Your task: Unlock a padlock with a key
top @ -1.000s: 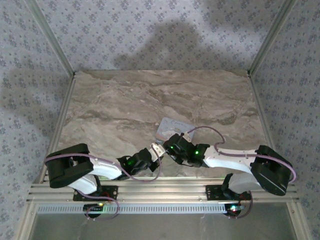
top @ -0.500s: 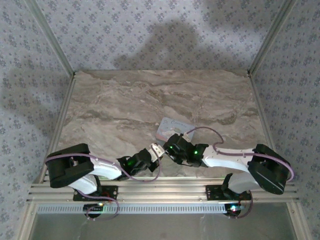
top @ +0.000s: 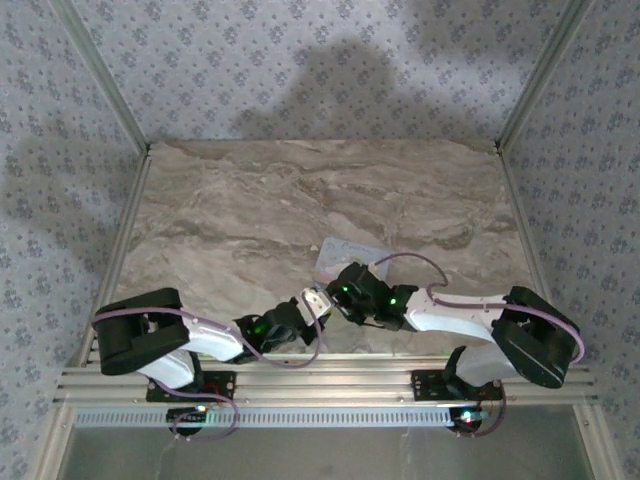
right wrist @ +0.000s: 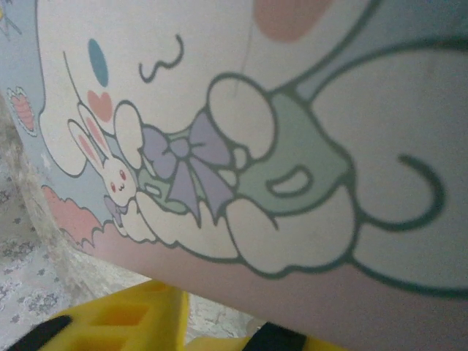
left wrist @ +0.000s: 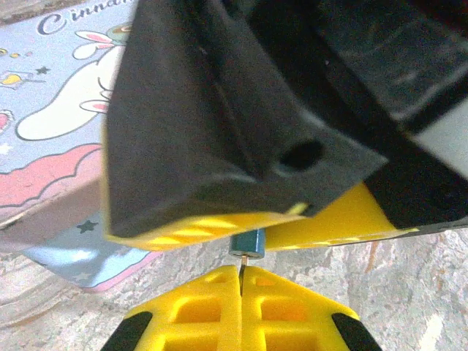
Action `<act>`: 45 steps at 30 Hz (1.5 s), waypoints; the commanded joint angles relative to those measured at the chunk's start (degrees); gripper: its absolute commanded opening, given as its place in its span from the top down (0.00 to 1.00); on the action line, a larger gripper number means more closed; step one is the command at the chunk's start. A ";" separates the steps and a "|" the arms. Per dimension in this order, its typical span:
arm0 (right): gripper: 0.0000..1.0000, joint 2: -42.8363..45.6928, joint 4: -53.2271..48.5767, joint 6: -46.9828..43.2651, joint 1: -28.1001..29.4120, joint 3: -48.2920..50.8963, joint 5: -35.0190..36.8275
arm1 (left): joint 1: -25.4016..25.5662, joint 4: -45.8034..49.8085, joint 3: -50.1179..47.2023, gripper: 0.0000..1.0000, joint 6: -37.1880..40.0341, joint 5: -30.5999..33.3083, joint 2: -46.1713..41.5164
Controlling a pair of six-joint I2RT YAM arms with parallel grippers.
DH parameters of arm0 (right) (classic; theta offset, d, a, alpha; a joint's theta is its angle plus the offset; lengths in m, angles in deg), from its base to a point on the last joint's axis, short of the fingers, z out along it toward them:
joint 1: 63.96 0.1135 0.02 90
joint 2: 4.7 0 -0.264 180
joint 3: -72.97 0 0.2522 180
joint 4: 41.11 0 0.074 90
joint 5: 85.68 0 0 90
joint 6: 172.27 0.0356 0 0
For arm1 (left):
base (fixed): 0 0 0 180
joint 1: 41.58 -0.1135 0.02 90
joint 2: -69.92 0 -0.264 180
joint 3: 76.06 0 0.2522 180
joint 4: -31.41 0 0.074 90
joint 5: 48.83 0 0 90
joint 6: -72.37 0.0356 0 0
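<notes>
Marble table [top: 250,210], top view: right tool [top: 345,290] found edged slightly nearer the left tool [top: 313,300] than a second ago, beside the tin [top: 345,255]. Left wrist: left tool pressed together on the brass key [left wrist: 240,279], its tip at the blue padlock [left wrist: 247,243], which is clamped in the right tool; insertion judged imminent. Right wrist: tin lid seen close.

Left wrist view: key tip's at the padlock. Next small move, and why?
Probably ease the left gripper forward to seat the key in the padlock: the blade tip sits at the lock's near face, roughly in line, blade mostly outside.
</notes>
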 commanded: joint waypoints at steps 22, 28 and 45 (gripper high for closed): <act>1.00 1.46 -18.97 -21.23 -8.89 -6.34 -10.42 | 0.87 -2.22 -0.91 0.68 -0.77 -2.07 -2.43; 1.00 2.65 -29.05 -31.54 -16.74 -9.06 -11.89 | 0.87 -0.14 -1.52 0.67 -1.82 -0.92 -3.94; 1.00 7.95 -11.66 -25.74 -24.66 4.49 -10.98 | 0.87 0.17 -2.40 0.68 -2.92 0.00 -4.21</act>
